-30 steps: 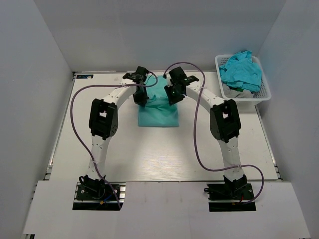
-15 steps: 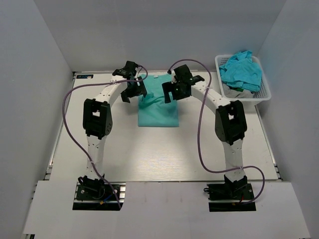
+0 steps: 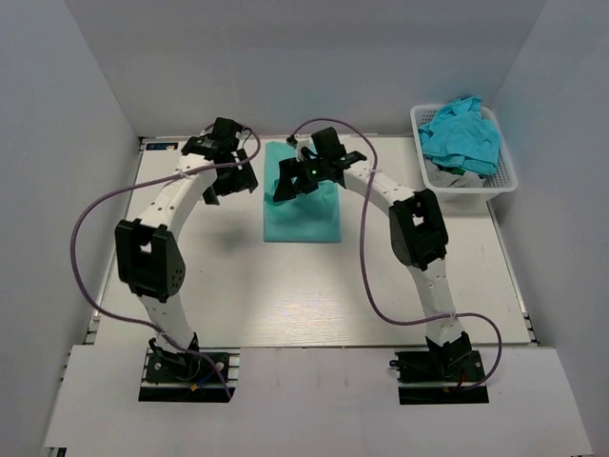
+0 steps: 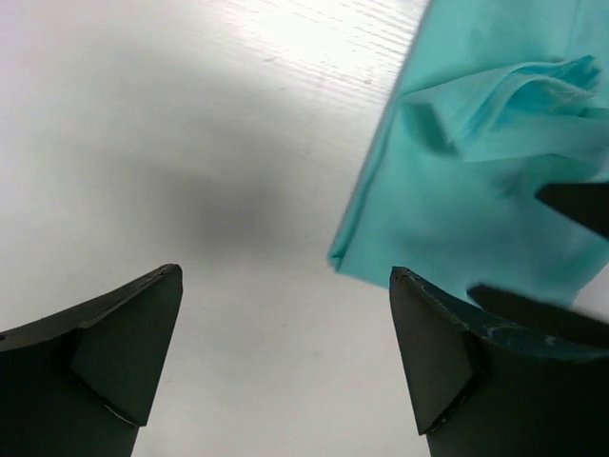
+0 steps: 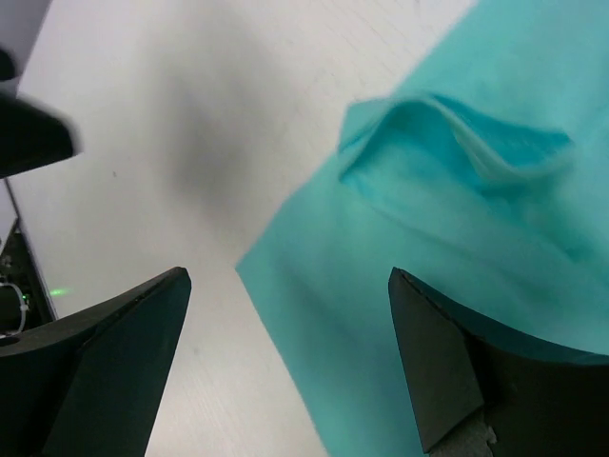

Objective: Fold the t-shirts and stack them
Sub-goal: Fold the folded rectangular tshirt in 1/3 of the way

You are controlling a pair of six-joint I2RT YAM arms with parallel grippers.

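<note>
A folded teal t-shirt [image 3: 304,217] lies flat on the white table [image 3: 285,295], back of centre, with a rumpled fold on its top layer [image 4: 495,95]. My left gripper [image 3: 231,183] hangs open over bare table just left of the shirt, its jaws [image 4: 284,276] empty. My right gripper [image 3: 293,183] is open above the shirt's left edge [image 5: 314,314], its jaws [image 5: 288,276] wide apart and holding nothing. More teal t-shirts [image 3: 461,138] are heaped in the basket at the back right.
The white lattice basket [image 3: 506,181] stands at the table's back right corner. Grey walls close in the left, back and right sides. Purple cables loop off both arms. The right gripper's finger [image 4: 576,202] shows dark in the left wrist view.
Both grippers have opened and let go of the shirt. The left arm has swung left off the shirt onto bare table. The right gripper has shifted left across the shirt to its left edge.
</note>
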